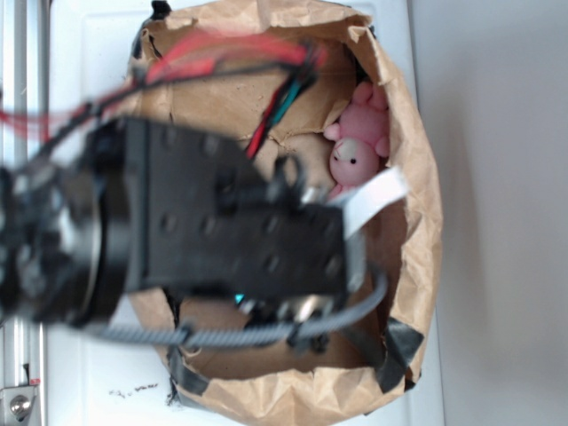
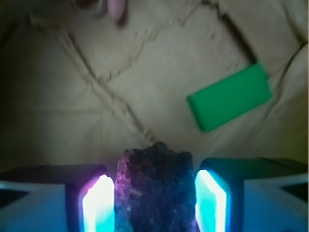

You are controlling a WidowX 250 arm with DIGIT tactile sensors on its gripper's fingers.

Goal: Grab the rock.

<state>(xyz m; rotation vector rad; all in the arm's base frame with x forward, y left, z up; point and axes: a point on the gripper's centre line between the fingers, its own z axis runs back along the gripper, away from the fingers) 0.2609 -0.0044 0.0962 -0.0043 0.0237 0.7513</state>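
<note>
Wrist view: the dark, rough, mottled rock (image 2: 154,186) is sitting at 6 o'clock between the glowing pads (image 2: 99,203).
End effector (image 2: 154,205): pads are flanking the rock closely; firm contact unclear.
Done: positioning around it.
Left: confirming grip, lifting.
Bystander: flat green rectangular block (image 2: 229,96) is lying at 2 o'clock.

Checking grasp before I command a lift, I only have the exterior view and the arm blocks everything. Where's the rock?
Observer: The wrist view shows the rock between the two pads of the pincer.
Operator: Pads touching it?
Observer: They sit tight against both sides; I see no gap.
Operator: Anything else near it?
Observer: A flat green block lies apart from it on the brown paper, ahead and to the right in the wrist view.
</note>
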